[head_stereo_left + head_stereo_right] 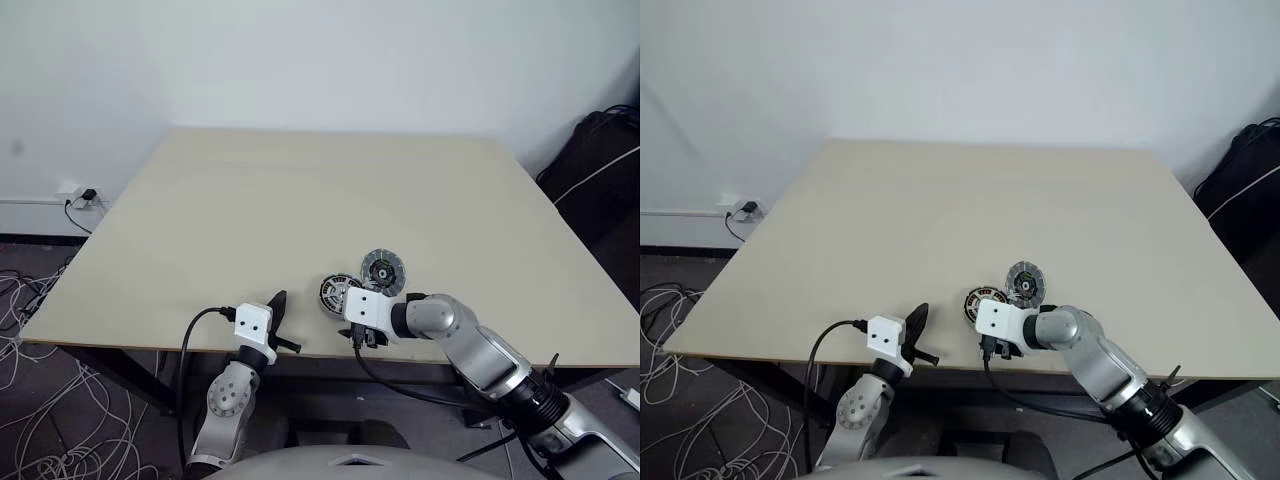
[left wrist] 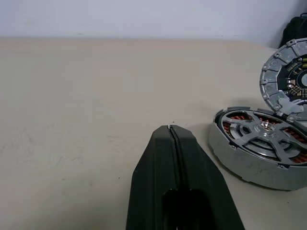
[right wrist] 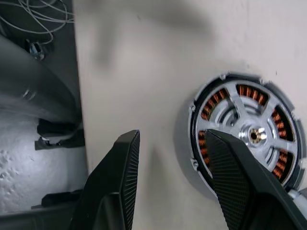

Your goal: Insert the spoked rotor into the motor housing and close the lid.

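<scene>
1. Evidently the spoked rotor is already seated inside the motor housing; silvery spokes sit over the copper-brown windings, and the assembly rests on the tabletop near its front edge
2. Lid: not yet fitted. It lies just behind the housing, its edge appearing to lean on the housing rim, with the ribbed, dark-centred face showing. Closing remains the outstanding step
3. Right tool: jaws parted with nothing between them, hanging over the near side of the housing; one finger crosses above the rotor's rim, and contact cannot be confirmed
4. Left tool: fingers pressed together, empty, pointing level across the tabletop, clear of the housing and to its left
5. Judgement: insertion looks complete, roughly half the work; the lid must still be picked up, turned over the housing and seated
6. Markings: no brand, label or legible writing found on any part
</scene>
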Action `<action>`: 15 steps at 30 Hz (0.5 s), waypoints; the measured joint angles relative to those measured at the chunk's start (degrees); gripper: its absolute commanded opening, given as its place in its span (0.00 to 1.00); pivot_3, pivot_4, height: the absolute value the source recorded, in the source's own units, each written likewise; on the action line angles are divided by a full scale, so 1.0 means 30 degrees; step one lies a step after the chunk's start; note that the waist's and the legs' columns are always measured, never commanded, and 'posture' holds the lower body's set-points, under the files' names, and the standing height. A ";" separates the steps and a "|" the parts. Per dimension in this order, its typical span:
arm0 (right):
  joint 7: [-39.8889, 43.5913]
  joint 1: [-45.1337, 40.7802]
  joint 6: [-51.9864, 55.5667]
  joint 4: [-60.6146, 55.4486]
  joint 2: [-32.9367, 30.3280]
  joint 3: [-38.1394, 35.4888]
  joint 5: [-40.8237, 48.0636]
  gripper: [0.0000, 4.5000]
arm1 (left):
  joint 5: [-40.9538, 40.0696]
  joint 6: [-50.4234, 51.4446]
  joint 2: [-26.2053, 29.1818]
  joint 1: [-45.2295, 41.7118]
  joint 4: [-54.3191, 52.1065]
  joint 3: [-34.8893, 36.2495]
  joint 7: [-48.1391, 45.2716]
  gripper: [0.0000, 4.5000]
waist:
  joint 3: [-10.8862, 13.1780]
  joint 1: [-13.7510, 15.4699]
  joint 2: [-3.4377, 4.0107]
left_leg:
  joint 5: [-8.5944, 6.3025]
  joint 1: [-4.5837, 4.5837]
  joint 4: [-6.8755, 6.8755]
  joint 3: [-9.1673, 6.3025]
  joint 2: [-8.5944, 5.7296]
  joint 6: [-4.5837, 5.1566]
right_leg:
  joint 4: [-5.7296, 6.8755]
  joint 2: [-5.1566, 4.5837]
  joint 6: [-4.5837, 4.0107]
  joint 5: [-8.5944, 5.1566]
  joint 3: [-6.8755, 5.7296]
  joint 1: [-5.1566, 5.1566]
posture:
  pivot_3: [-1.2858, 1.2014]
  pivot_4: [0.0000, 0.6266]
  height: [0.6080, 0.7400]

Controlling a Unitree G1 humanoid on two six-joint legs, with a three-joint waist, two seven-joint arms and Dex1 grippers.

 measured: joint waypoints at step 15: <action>0.0382 -0.0821 -0.0605 0.2273 0.0820 -0.0140 -0.0407 0.01 | 0.0000 -0.0004 -0.0051 -0.0023 0.0000 0.0010 0.0116 0.00 | -0.0009 -0.0007 0.0013 | 0.0000 0.0000 0.0001 0.0000 0.0001 -0.0001 | 0.0010 -0.0001 -0.0013 0.0011 0.0002 -0.0004 | 0.52 0.00 1.00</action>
